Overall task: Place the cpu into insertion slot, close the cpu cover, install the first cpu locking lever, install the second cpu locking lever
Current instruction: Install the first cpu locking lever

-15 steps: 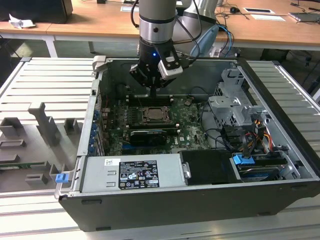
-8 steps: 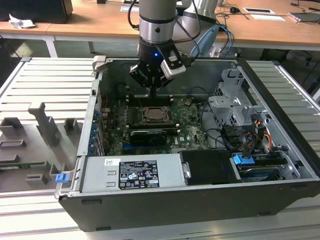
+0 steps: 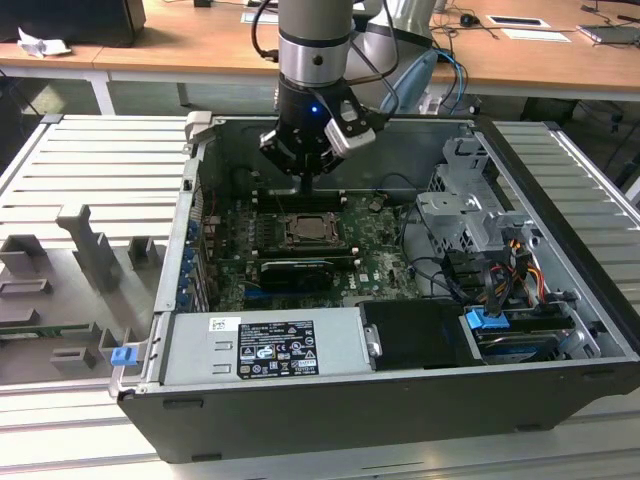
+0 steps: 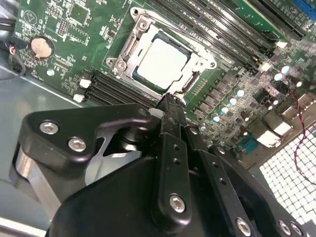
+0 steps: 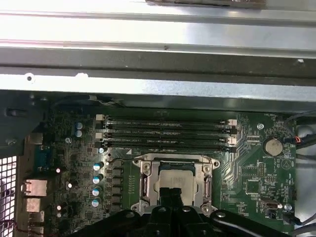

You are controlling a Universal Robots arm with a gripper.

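Silver-grey arm [image 3: 315, 40] with black end effector [image 4: 170, 104], silver screws [image 4: 177, 203], small blue light [image 3: 316, 111]

Lab; slatted bench [image 3: 90, 170], opened computer case [image 3: 400, 410]

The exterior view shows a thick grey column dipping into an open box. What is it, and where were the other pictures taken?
That column is a robot arm, and its black tip is the pincer. The box is an opened computer case, its green circuit board exposed. The exterior view comes from a camera off the arm; both wrist views come from cameras riding on it. They show the cpu sitting in the insertion slot, the cpu cover lying flat around it. The pincer hangs at the slot's edge, with nothing seen in it.
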